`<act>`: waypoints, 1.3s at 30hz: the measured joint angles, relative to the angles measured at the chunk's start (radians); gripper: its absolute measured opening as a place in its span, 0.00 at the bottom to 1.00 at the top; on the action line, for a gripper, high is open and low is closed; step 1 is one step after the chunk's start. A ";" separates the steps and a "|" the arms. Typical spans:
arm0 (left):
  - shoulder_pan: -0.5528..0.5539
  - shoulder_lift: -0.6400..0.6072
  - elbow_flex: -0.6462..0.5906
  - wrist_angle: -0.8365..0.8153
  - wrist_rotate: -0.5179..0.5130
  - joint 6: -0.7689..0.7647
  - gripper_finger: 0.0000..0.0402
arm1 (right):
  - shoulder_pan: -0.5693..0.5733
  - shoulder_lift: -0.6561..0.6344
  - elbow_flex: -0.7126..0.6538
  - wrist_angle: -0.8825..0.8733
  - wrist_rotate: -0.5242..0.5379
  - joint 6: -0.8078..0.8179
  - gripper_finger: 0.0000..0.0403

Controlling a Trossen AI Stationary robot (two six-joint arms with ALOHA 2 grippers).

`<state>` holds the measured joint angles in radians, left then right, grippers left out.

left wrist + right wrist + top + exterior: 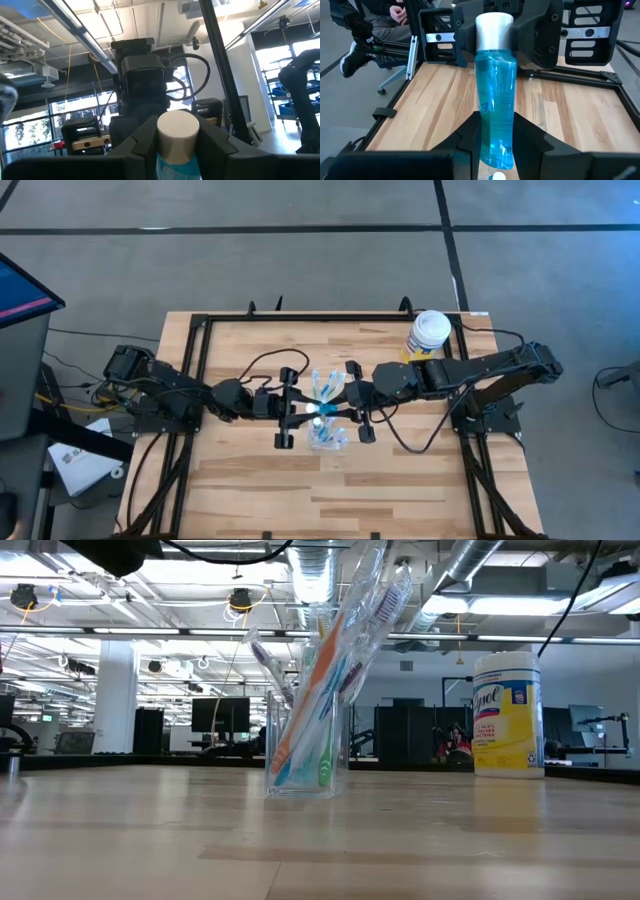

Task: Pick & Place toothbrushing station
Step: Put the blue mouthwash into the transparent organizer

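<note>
My right end effector [496, 137] grips the lower end of the blue tube [495, 100] above the table [435, 105], while my left end effector [507, 32] clamps its white cap [494, 30]. The tumbler [305, 745] of toothbrushes [330, 670] stands just below.

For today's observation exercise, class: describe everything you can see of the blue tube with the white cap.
The blue tube is slim, translucent blue plastic with a round white cap. It is held in the air above the wooden table, not resting on it. The right gripper clamps its lower body between its fingers, while the left gripper closes on the cap end. In the high view it sits mid-table by the tumbler of toothbrushes.
</note>
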<state>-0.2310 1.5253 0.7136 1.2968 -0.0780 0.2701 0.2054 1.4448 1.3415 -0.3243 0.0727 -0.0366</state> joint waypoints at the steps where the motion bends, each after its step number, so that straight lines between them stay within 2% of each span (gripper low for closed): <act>1: 0.000 0.000 0.000 -0.001 0.000 -0.009 0.23 | 0.000 0.000 0.000 -0.003 0.000 0.001 0.20; 7: 0.001 0.000 -0.001 -0.020 0.000 -0.018 0.24 | 0.000 0.000 0.000 -0.039 0.000 -0.018 0.22; 16: -0.001 0.000 -0.001 -0.034 0.005 -0.045 0.23 | -0.011 -0.001 0.000 -0.086 -0.044 -0.020 0.41; 21: 0.000 0.000 -0.009 -0.041 -0.005 -0.048 0.23 | -0.027 -0.002 0.000 -0.110 -0.047 -0.014 0.46; 26: 0.000 0.000 -0.028 -0.044 -0.004 -0.076 0.23 | -0.032 -0.004 0.000 -0.156 -0.046 0.009 0.46; 35: 0.002 0.000 -0.031 -0.074 -0.004 -0.125 0.23 | -0.046 -0.005 0.000 -0.273 -0.042 0.055 0.40; 39: 0.002 0.000 -0.031 -0.104 -0.047 -0.130 0.23 | -0.060 -0.005 0.000 -0.321 -0.042 0.072 0.37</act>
<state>-0.2294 1.5249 0.6827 1.1926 -0.1249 0.1400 0.1454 1.4399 1.3415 -0.6450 0.0304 0.0349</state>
